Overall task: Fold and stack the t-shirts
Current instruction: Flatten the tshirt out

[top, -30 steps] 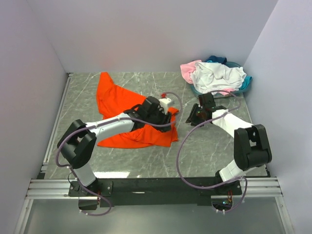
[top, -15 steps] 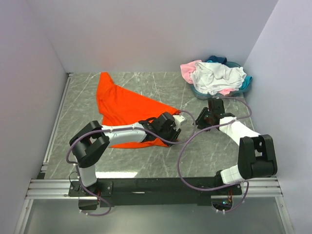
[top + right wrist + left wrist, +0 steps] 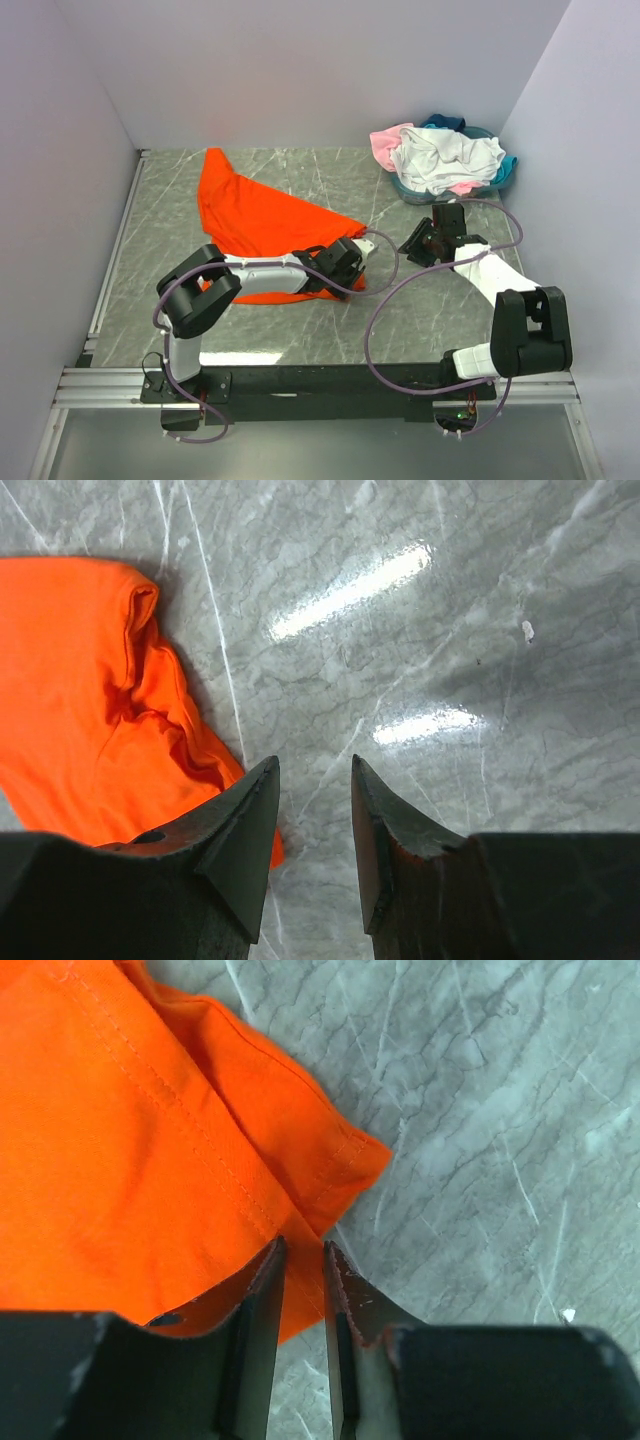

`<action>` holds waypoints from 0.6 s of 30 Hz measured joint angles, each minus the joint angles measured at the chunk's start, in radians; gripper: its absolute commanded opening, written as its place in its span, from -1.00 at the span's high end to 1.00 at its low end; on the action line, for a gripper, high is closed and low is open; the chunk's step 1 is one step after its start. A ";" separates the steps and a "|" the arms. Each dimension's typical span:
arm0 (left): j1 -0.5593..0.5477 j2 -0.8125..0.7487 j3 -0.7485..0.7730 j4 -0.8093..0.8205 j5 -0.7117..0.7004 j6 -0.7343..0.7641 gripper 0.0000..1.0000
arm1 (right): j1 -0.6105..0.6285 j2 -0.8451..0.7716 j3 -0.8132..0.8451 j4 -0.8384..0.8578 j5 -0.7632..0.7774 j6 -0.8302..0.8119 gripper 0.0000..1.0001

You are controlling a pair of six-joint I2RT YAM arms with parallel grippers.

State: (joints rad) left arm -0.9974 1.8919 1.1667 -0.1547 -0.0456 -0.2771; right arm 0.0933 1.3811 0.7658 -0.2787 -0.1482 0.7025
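The grey marbled counter carries a bright orange short-sleeved fabric shirt. It lies left of the middle, loosely spread and partly folded over itself. Well to the right of the orange shirt and farther back, in the corner, is a heap of crumpled shirts. The heap is white on top, with pale pink and teal blue beneath. A basin holds the heap. The left hand is low at the orange shirt's near right corner. Its fingers stand a narrow slit apart, with the stitched hem edge in that slit. Whether they pinch the cloth cannot be told. The right hand hangs just right of the orange shirt over bare counter, fingers apart and gripping nothing.
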 measured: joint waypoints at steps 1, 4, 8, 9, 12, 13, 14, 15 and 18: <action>0.000 0.000 0.000 -0.001 -0.002 0.000 0.42 | -0.001 -0.003 -0.002 0.000 0.000 0.001 0.16; 0.000 0.000 0.000 -0.005 -0.004 -0.004 0.42 | -0.002 -0.003 -0.003 0.001 0.000 0.004 0.16; -0.001 0.000 0.000 -0.008 -0.004 -0.019 0.38 | -0.002 -0.003 -0.007 0.002 0.000 0.007 0.16; -0.002 -0.001 0.000 -0.008 -0.004 -0.024 0.36 | -0.002 -0.003 -0.007 0.002 0.000 0.007 0.16; -0.008 -0.007 -0.003 -0.015 -0.009 -0.029 0.35 | -0.002 -0.003 -0.007 0.002 -0.003 0.007 0.16; -0.012 -0.012 -0.007 -0.016 -0.011 -0.029 0.33 | -0.002 -0.003 -0.007 0.002 -0.003 0.007 0.16; -0.018 -0.018 -0.012 -0.022 -0.014 -0.029 0.33 | -0.002 -0.002 -0.007 0.002 -0.004 0.007 0.16; -0.023 -0.025 -0.017 -0.029 -0.014 -0.032 0.33 | -0.002 -0.002 -0.007 0.002 -0.004 0.007 0.16; -0.034 -0.031 -0.018 -0.053 -0.025 -0.035 0.33 | -0.002 0.001 -0.007 0.002 -0.007 0.007 0.16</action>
State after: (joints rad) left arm -1.0317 1.8610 1.1488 -0.2073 -0.0708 -0.3122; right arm 0.0910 1.3823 0.7589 -0.2764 -0.1555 0.7097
